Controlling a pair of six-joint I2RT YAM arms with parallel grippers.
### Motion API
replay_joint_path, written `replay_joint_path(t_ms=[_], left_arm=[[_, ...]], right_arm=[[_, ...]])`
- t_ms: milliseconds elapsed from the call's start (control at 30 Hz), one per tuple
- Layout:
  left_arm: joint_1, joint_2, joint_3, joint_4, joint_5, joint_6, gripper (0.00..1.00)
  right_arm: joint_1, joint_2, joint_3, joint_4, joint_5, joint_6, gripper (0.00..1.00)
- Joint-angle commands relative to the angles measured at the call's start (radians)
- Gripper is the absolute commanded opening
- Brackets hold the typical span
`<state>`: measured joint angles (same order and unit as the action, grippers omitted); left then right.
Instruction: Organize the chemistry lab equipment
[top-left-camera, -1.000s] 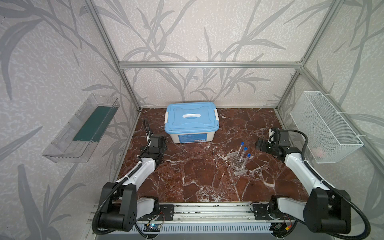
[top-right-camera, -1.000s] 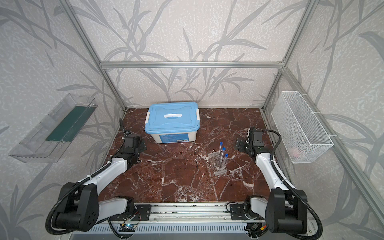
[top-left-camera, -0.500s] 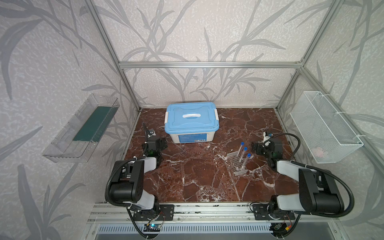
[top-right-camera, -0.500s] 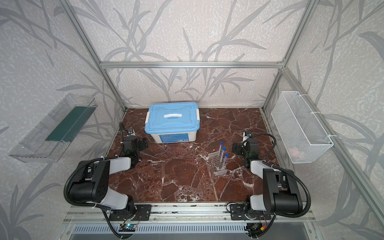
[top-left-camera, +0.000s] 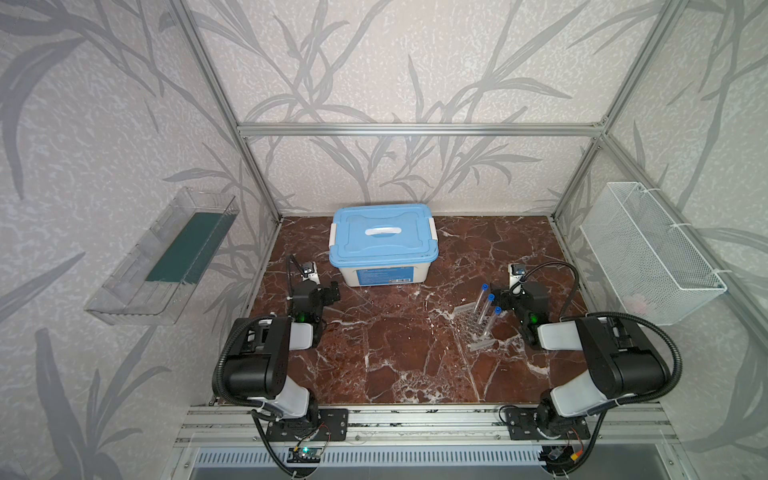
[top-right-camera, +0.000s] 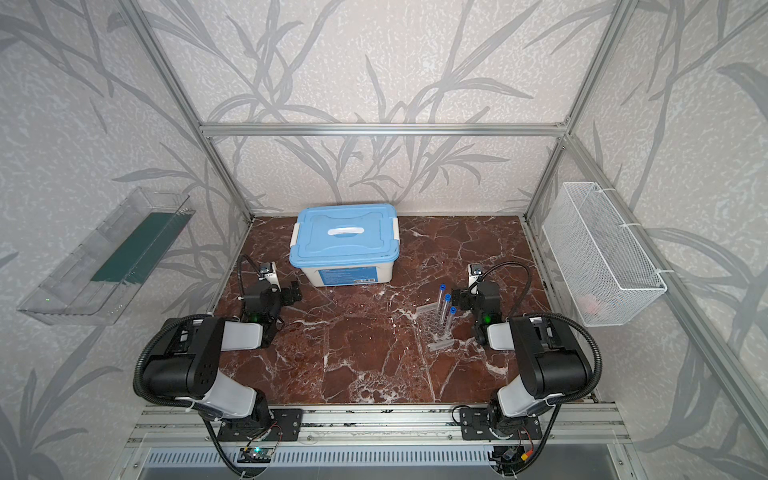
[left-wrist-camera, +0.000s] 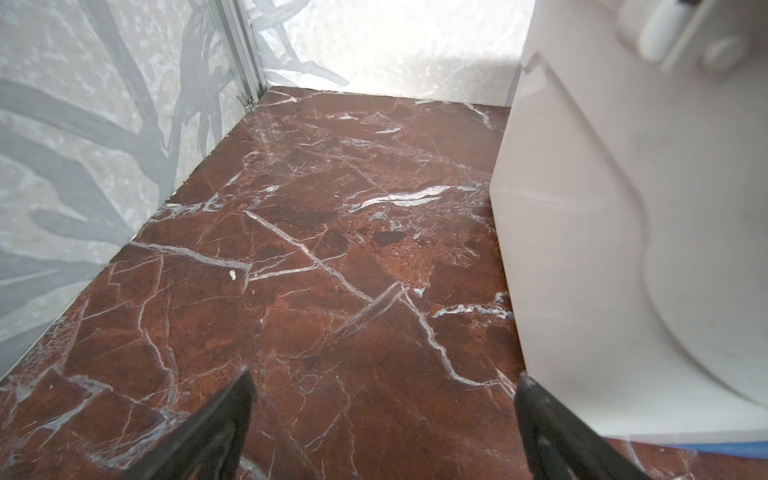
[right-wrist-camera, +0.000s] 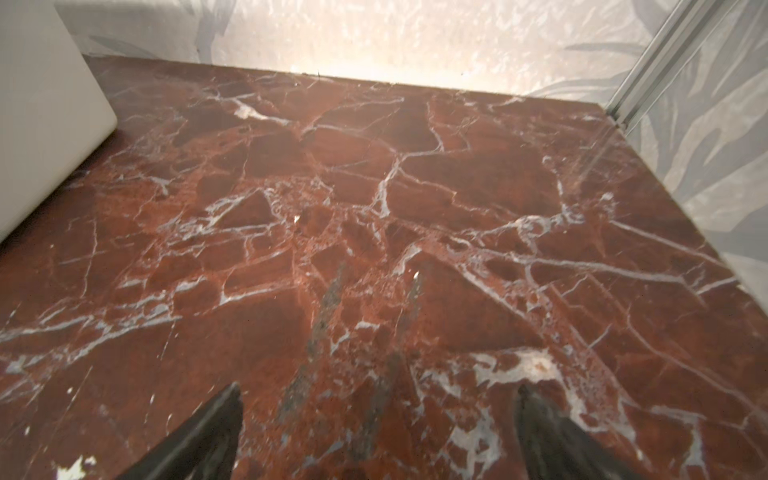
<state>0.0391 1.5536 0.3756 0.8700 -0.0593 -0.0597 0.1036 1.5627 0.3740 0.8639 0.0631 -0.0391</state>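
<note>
Tubes (top-left-camera: 484, 309) stand in the rack (top-left-camera: 471, 327) at right, so we judge sorting nearly done, both jaws wide open, empty.

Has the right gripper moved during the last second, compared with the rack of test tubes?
Yes. In both top views the right gripper has shifted sideways toward the rack, narrowing the gap.

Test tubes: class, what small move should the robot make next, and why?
Probably only to come to rest. All three tubes stand in the rack, the tub has its lid on, and the left gripper and right gripper are open, empty and folded near their bases, so I see nothing to pick up.
</note>
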Motion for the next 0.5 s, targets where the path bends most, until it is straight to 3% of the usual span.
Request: replay_joint_path(t_ms=[0,467], left_arm=[[0.004,0.000,0.006,0.043,0.006,0.026,0.99],[0.004,0.010,0.000,0.070,0.002,0.030,0.99]], right_arm=[[-0.001,-0.020,0.022,-0.002,0.026,-0.020,0.99],[-0.001,-0.020,0.022,0.000,0.027,-0.021,0.99]])
